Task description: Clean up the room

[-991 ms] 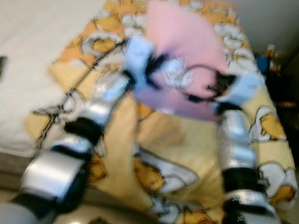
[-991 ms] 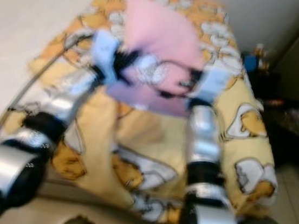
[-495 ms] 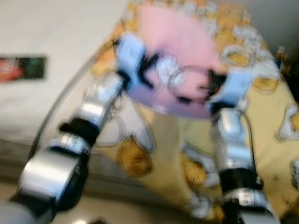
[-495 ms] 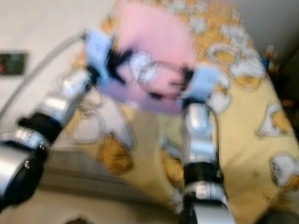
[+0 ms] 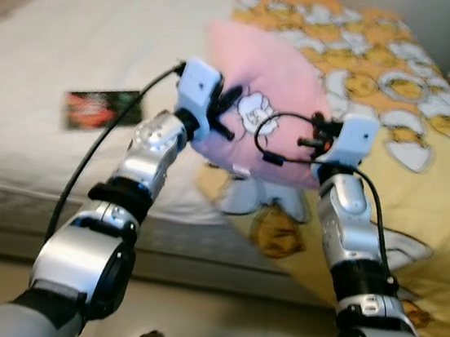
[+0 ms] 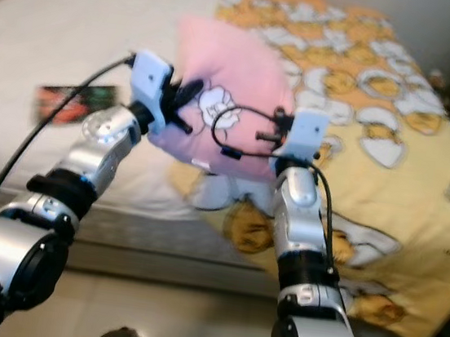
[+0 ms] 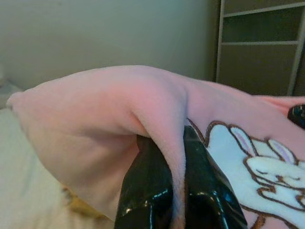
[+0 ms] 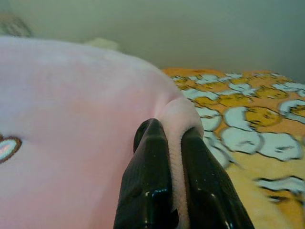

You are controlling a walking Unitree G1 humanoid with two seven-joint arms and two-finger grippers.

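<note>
Both grippers pinch the pink pillow [image 5: 268, 83] by its corners: left gripper [image 7: 177, 191], right gripper [image 8: 174, 191], pillow slung between them above the bed [image 5: 76, 43]. Soft, light (likely floppy), so corner folds suit gripping.

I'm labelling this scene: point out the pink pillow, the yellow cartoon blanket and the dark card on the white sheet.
Pink rabbit-print pillow [image 5: 281, 77], left eye view, upper face.
Yellow cartoon blanket [image 5: 439, 162], left eye view, right part.
Dark card [image 5: 101, 109], left eye view, middle.
</note>
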